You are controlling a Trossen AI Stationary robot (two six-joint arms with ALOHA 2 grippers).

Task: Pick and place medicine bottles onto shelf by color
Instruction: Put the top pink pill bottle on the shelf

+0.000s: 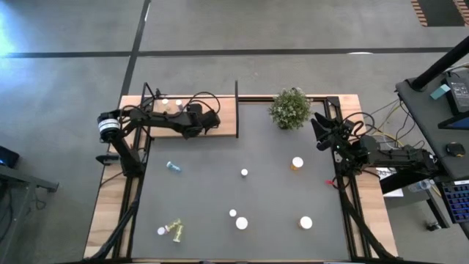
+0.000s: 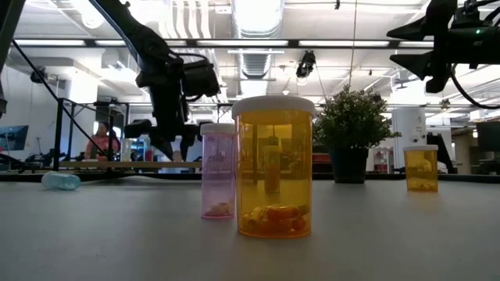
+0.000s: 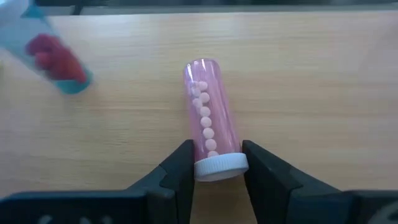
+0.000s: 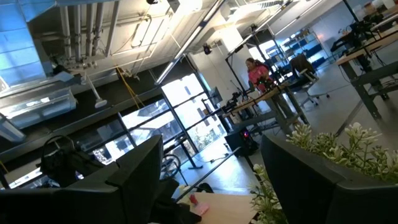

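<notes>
Showed pale matt wood grain on the shelf, glossy see-through pink plastic on the bottle under a ribbed white plastic cap, matt black fingers on the left gripper, and clear shiny orange plastic on the nearest bottle.

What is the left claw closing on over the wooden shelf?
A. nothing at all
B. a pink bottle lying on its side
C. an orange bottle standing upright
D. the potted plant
B: in the left wrist view the left gripper has its two fingers on either side of the white cap of a pink bottle full of small pink pills, which lies flat on the wooden shelf.
</notes>
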